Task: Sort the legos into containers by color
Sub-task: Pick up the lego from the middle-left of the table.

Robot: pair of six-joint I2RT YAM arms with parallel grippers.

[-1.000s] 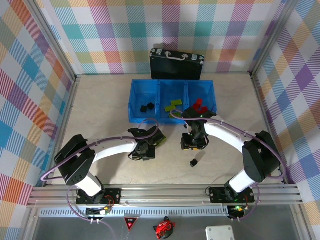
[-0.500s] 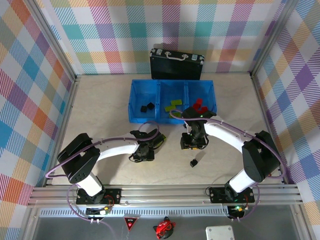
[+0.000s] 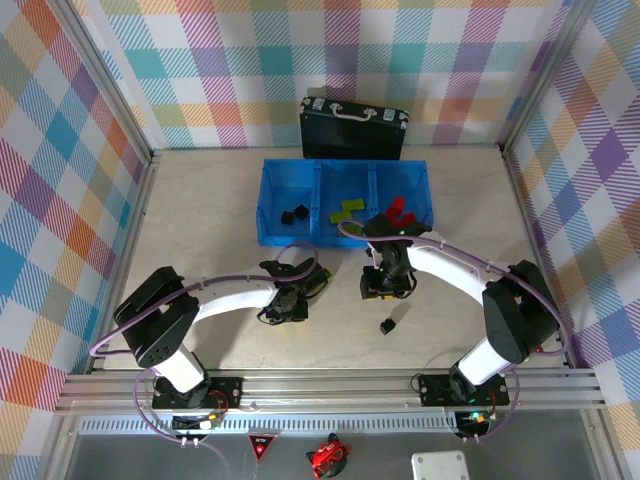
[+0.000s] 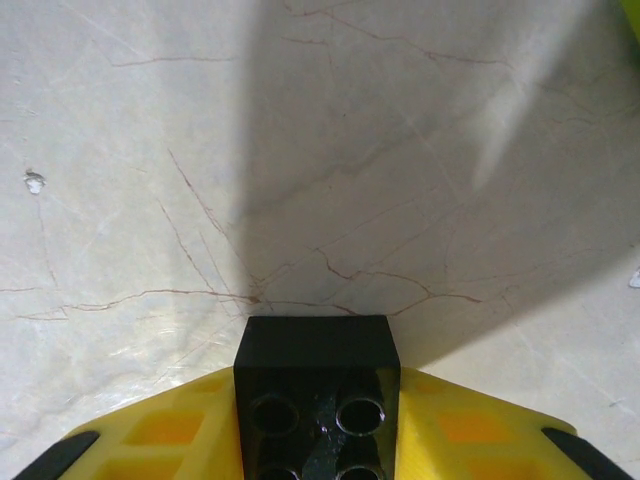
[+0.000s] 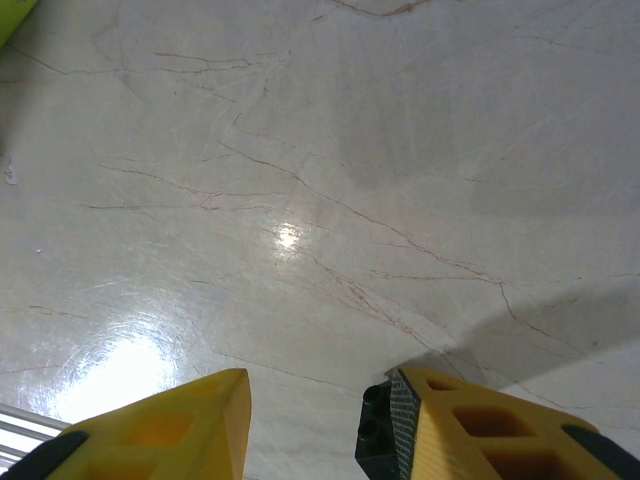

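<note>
Pinched between the yellow fingers of the left gripper (image 4: pixel 317 400) is a small black square plastic brick (image 4: pixel 316 345), studs facing the wrist camera, held just off or on the pale marbled table (image 4: pixel 300 150); which of the two cannot be told. In the top view the left gripper (image 3: pixel 290 302) is seen low over the table, in front of the blue three-compartment plastic bin (image 3: pixel 266 205). Black cubes (image 3: pixel 292 213) are seen in the bin's left compartment, lime-green pieces (image 3: pixel 346 210) in the middle one and red pieces (image 3: pixel 398 210) in the right one, so the left compartment is judged to be the target for the held brick. The right gripper (image 5: pixel 320 385) is spread, with bare table showing between its fingers; a dark patch (image 5: pixel 373 435) against the inner face of one finger may be a pad or a tiny brick, and this is not resolved. A second small black brick (image 3: pixel 386 325) is left loose on the table, near the right gripper (image 3: pixel 388 287). The bricks are judged light, rigid and slick-sided, not fragile, but easily twisted or squirted out of a loose pinch. Hold is best taken on two opposite flat sides, centred, not on the studs.
</note>
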